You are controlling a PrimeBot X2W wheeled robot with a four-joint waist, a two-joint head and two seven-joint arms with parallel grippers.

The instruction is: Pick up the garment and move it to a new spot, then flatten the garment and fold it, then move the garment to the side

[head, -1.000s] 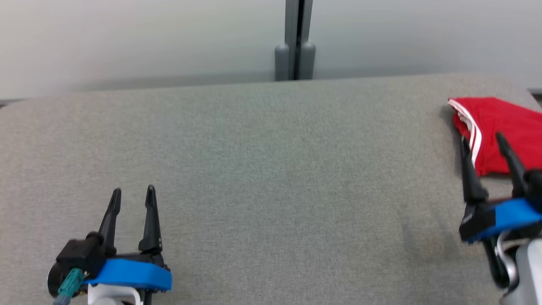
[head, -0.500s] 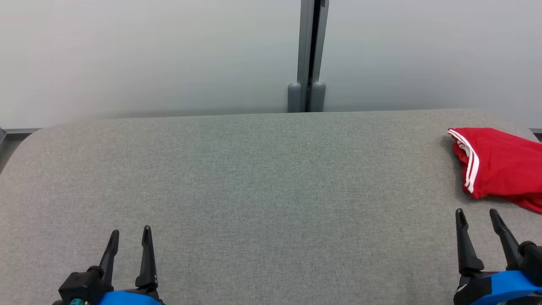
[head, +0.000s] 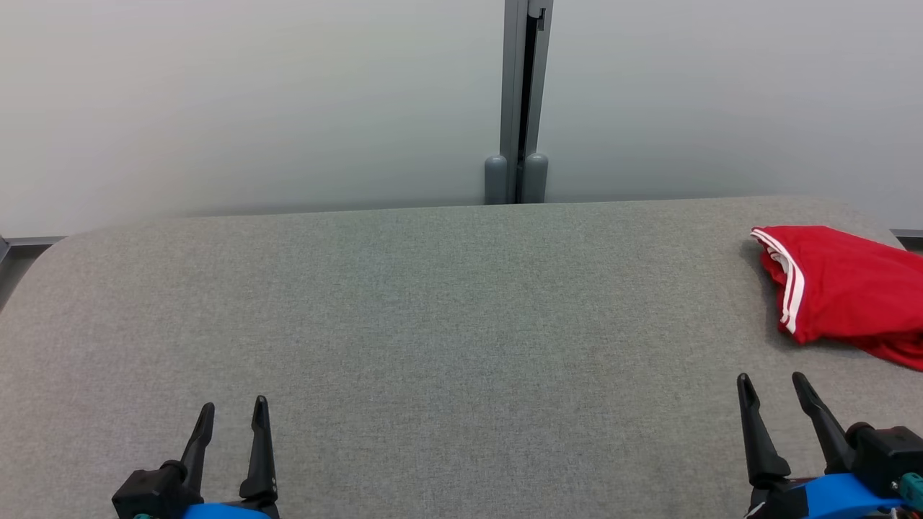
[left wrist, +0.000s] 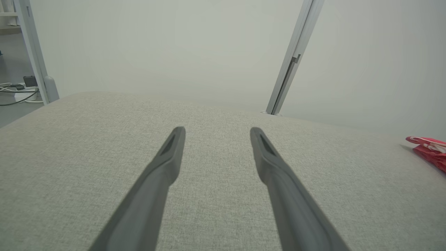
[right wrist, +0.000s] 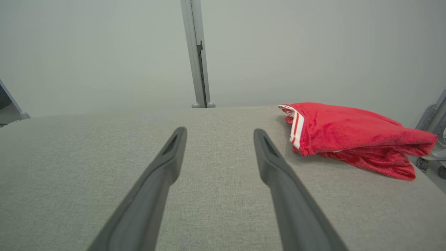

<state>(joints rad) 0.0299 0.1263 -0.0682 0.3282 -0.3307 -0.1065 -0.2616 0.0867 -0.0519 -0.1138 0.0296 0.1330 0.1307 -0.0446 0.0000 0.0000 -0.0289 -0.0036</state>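
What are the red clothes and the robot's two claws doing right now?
Red garment: folded over, lying at the right end of the grey table, not held.
Left claw: open, empty, over the table.
Right claw: open, empty, near the garment but not touching it.

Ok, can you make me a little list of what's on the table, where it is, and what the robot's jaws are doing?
table: grey fabric top, rounded corners
garment: red with white stripes, folded over, lying at the table's far right
left jaws: open, holding nothing, low on the left side
right jaws: open, holding nothing, close to the garment but not touching it
behind: pale wall and a grey post
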